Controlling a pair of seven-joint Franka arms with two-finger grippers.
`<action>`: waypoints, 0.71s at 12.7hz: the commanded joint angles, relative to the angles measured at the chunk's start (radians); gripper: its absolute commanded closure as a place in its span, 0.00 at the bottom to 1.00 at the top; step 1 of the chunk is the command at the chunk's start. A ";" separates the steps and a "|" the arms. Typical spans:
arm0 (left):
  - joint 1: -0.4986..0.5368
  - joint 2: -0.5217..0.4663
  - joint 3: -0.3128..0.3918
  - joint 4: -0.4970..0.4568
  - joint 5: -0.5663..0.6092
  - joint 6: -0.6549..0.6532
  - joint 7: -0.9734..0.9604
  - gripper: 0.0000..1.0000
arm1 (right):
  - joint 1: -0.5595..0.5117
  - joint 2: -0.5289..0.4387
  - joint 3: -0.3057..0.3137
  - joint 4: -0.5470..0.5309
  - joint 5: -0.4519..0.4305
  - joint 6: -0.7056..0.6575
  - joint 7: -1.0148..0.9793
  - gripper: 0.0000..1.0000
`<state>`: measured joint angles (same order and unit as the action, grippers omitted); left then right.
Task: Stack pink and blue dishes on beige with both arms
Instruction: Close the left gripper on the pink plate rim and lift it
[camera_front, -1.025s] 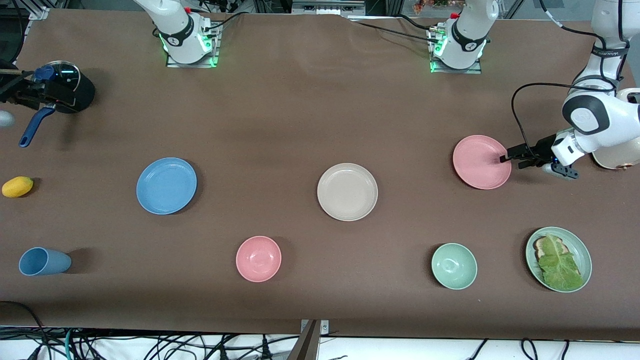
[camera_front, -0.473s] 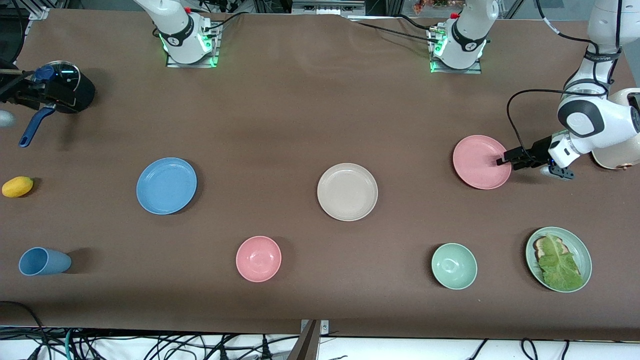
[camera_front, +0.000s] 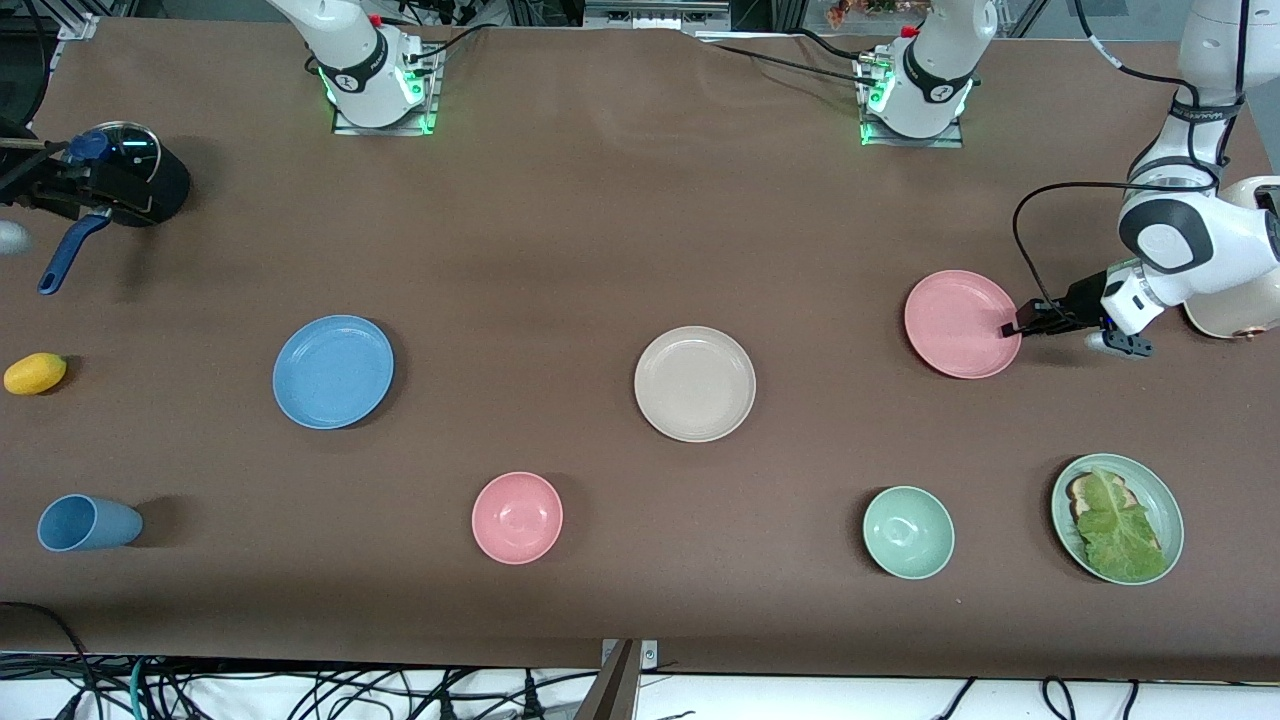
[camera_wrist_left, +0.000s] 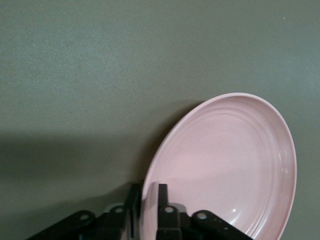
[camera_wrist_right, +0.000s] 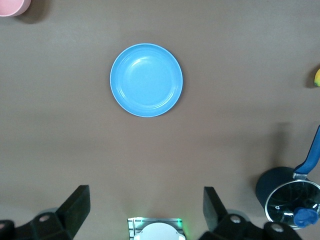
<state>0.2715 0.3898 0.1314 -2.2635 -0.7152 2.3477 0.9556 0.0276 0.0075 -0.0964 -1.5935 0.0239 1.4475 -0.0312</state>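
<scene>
At left arm's end of counter (camera_front: 600, 230): pink plate (camera_front: 960, 322) rim between left gripper's closing fingers | right gripper (camera_wrist_right: 145, 212) spread, waiting | risk: thin-edge grip, plate may be dropped on lift.

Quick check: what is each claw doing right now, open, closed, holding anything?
Left claw: closing on the pink plate's rim, plate on the table.
Right claw: open, holding nothing, high over the table with the blue plate in its view.

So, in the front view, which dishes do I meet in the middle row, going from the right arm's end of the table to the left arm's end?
Blue plate → beige plate → pink plate, its rim between the left hand's closing fingers.
</scene>
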 joint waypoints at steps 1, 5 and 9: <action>0.005 0.006 -0.001 0.012 -0.038 -0.001 0.037 1.00 | 0.000 0.003 0.003 0.020 -0.004 -0.019 -0.009 0.00; 0.002 -0.006 -0.001 0.024 -0.033 -0.007 0.028 1.00 | -0.001 0.003 0.003 0.021 -0.005 -0.018 -0.009 0.00; -0.023 -0.071 -0.001 0.039 -0.018 -0.034 0.023 1.00 | -0.001 0.003 0.003 0.020 -0.005 -0.018 -0.009 0.00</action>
<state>0.2646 0.3715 0.1270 -2.2214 -0.7169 2.3414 0.9576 0.0277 0.0075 -0.0964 -1.5935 0.0239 1.4472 -0.0312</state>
